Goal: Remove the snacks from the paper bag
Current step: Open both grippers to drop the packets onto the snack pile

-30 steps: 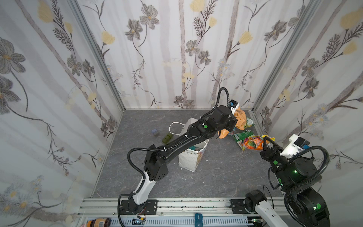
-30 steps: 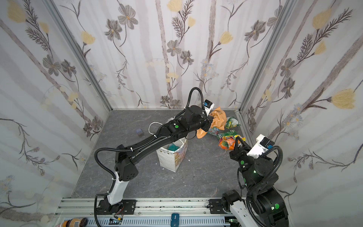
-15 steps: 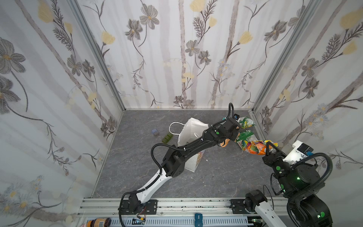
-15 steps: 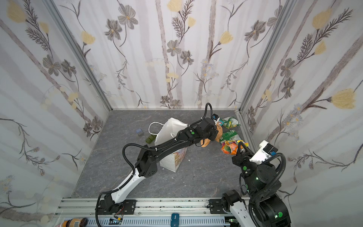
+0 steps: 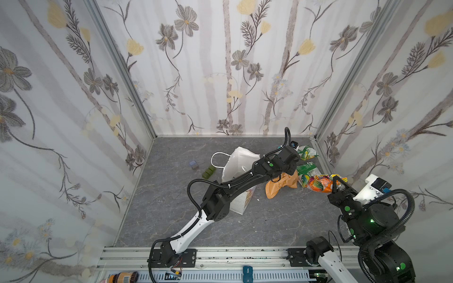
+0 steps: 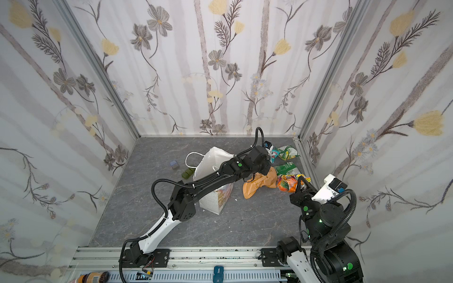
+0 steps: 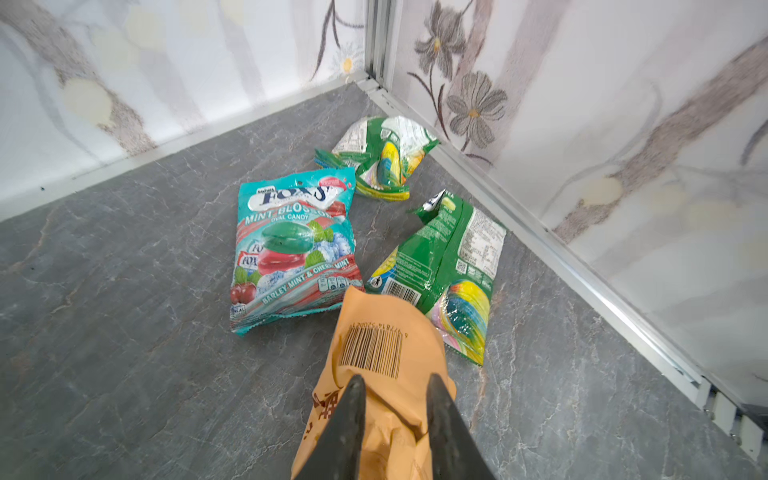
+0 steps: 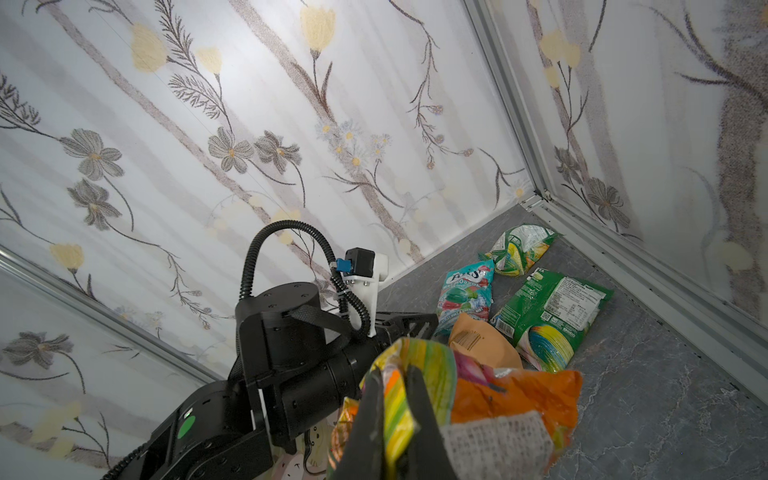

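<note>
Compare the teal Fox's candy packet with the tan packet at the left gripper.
The Fox's candy packet is teal with red and green candy pictures; the tan packet is orange-tan with a barcode. The Fox's candy packet lies flat and untouched; the tan packet is creased, bunched between the left gripper's fingers. The Fox's candy packet is glossy, the tan packet matte; both are out of the paper bag.

The grey marbled surface carries a white paper bag standing near its middle, with dark green blocks and a blue block to its left. Near the far right corner lie a teal packet, a small green packet and a larger green packet. A tan packet reaches the edges of the teal packet and the larger green packet. An orange packet is just beside the tan packet, held up in the right gripper's fingers.
</note>
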### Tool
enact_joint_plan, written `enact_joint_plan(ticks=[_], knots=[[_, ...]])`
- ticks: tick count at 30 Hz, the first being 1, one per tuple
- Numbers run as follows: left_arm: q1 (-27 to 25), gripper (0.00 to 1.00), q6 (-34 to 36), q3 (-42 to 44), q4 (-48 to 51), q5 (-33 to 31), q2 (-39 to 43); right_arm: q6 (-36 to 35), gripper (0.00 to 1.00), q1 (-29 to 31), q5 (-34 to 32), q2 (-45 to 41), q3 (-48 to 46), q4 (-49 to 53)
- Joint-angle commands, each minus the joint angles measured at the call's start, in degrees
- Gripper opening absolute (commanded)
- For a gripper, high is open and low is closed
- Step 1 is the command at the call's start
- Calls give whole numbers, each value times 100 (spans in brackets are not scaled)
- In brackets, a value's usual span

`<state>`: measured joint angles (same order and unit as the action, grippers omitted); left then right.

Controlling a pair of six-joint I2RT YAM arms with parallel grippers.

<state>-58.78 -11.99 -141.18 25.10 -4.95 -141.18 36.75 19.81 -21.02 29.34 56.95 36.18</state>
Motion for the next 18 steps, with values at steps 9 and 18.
enact_joint_plan(ticks=[9, 18], knots=[[-141, 46, 318, 10, -193, 57, 1548, -299, 0, -4, 120, 501, 218, -193], [-169, 72, 823, 2034, -437, -522, 3483, -889, 0, -299, 1212, 1779, 219, -100]])
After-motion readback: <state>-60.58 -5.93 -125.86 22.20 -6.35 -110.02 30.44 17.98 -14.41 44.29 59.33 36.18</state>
